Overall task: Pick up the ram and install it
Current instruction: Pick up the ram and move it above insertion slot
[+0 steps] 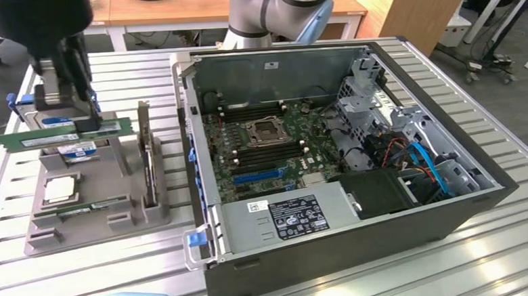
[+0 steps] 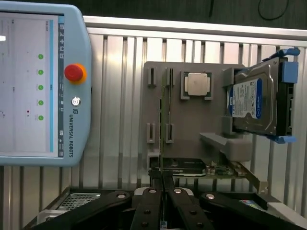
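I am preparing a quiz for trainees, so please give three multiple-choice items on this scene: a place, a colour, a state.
1. Where is the long green circuit-board ram strip? A on the floor; B in the claw, over the grey plastic holder; C on the table.
2. The metal hard drive has a label that is mostly: A blue; B red; C yellow.
3. The black metal computer case is: A shut; B open-sided; C overturned.
Answers: B, the claw grips it above the holder; A, blue print shows; B, the green motherboard is visible.
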{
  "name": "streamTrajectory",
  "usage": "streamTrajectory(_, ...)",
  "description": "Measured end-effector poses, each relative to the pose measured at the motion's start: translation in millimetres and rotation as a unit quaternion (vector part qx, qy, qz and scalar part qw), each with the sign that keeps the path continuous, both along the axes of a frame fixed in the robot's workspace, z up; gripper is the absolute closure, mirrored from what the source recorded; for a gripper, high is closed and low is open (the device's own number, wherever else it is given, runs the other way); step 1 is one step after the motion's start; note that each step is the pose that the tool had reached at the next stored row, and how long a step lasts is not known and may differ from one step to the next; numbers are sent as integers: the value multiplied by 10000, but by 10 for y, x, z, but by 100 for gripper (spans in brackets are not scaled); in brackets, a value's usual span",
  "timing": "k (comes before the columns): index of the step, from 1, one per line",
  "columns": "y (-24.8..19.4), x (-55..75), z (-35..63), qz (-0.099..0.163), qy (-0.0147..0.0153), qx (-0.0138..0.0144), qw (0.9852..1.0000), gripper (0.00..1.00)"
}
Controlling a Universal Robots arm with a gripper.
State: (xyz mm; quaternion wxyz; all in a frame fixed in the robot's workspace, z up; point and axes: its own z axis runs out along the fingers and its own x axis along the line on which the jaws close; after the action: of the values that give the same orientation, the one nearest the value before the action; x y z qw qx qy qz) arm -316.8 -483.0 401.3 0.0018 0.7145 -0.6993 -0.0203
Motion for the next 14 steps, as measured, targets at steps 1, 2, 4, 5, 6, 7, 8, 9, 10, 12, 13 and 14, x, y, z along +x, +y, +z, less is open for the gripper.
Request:
streamTrajectory(1, -1, 45, -1, 0, 0, 0, 10000, 89)
streamTrajectory(2, -1, 93, 0, 0, 1, 0, 10000, 89)
streamTrajectory(4, -1, 177, 0, 0, 2, 0, 10000, 89)
streamTrajectory(5, -1, 217, 0, 0, 2, 0, 10000, 89)
streamTrajectory(6, -1, 256, 0, 0, 2, 0, 10000, 89)
streamTrajectory(7, -1, 294, 0, 1, 2, 0, 10000, 89)
streamTrajectory(8, -2, 333, 0, 1, 2, 0, 10000, 89)
streamTrajectory(9, -1, 373, 1, 0, 3, 0, 10000, 89)
streamTrajectory(10, -1, 412, 0, 0, 2, 0, 10000, 89)
streamTrajectory(12, -1, 484, 0, 0, 2, 0, 10000, 89)
streamTrajectory(13, -1, 518, 0, 0, 2, 0, 10000, 89)
streamTrajectory(14, -2, 555, 0, 1, 2, 0, 10000, 89)
